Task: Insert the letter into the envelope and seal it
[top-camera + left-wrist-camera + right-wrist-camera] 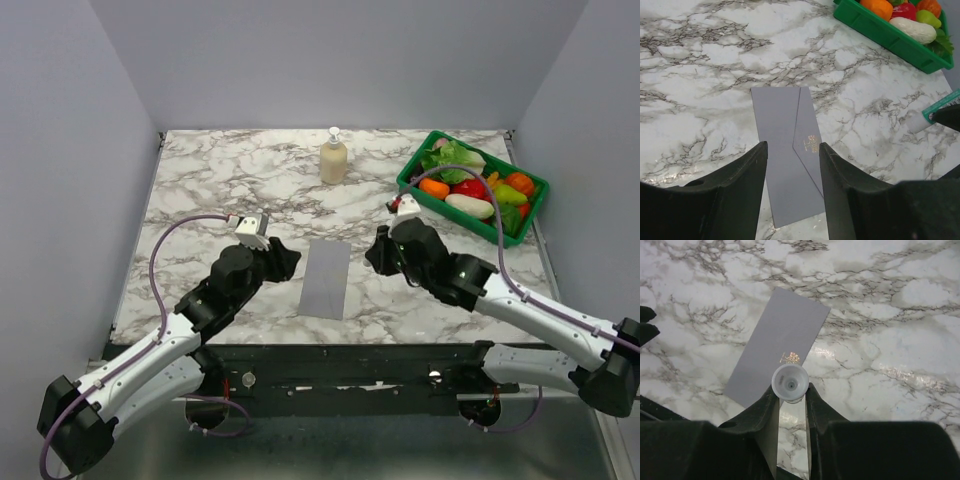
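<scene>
Grey envelope flat, open left fingers beside it, right fingers gripping white tube

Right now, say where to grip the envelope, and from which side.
Probably its left long edge, low from the left. The envelope lies flat on the table, flap hinged on the right, leaving only edges to pinch; the open left gripper is beside it, the right gripper holds a white cylinder.

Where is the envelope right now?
Top view: the envelope lies flat at table centre, between the left end effector and right end effector.
</scene>
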`<action>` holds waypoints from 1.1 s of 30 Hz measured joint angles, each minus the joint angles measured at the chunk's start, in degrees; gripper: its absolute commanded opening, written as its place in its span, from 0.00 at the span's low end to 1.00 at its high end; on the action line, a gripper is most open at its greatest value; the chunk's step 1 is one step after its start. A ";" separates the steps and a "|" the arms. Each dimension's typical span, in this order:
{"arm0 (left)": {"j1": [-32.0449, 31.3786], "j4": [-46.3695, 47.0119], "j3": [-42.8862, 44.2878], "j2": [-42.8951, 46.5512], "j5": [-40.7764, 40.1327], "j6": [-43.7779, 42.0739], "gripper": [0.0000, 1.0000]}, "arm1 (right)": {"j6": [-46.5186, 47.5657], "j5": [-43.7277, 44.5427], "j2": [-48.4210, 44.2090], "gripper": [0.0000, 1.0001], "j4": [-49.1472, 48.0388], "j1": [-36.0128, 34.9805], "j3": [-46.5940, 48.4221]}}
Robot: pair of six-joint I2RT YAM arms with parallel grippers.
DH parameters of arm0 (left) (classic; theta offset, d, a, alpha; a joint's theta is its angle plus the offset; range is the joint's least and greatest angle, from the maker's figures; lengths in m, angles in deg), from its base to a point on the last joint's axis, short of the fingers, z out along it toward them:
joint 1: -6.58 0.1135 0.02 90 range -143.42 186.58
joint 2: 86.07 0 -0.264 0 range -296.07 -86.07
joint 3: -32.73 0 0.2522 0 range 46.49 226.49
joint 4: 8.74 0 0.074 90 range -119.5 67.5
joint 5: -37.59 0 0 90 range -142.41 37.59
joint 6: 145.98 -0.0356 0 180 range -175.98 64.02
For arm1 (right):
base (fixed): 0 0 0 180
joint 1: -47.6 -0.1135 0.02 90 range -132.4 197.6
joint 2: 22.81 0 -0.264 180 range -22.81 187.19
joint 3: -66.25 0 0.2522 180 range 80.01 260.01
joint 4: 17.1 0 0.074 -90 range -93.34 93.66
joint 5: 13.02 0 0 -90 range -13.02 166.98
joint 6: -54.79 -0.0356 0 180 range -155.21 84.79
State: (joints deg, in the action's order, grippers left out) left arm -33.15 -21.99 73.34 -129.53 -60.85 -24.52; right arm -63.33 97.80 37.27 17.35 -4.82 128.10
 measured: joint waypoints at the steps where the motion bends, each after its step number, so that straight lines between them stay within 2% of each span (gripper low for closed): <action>1: 0.02 -0.02 0.00 0.20 0.00 -0.04 0.55 | 1.22 -2.54 2.03 0.01 2.23 1.05 3.10; 4: 0.04 -0.11 0.09 0.44 0.02 -0.13 0.55 | 4.70 -8.85 9.29 0.01 7.98 3.96 10.43; 8: 0.13 -1.16 0.94 0.74 0.02 -0.24 0.56 | 8.55 -15.82 16.52 0.02 14.12 9.68 13.55; 14: 0.24 -2.97 1.11 2.54 0.02 -0.35 0.56 | 14.12 -20.15 27.10 0.04 22.60 16.96 20.52; 22: 0.28 -3.54 1.11 2.95 0.07 -0.33 0.55 | 20.02 -23.34 39.80 0.08 27.56 18.60 30.01; 26: 0.28 -3.85 1.11 3.17 0.07 -0.35 0.55 | 21.84 -23.50 45.97 0.19 29.18 18.64 31.93; 33: 0.28 -4.87 1.11 3.34 0.07 -0.35 0.54 | 22.10 -22.88 49.77 0.28 29.62 18.64 31.93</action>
State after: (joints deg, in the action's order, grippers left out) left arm -32.87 -26.86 74.45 -126.19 -60.79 -24.87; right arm -41.23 74.92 87.04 46.97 13.82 160.04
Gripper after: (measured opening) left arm 0.547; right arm 0.292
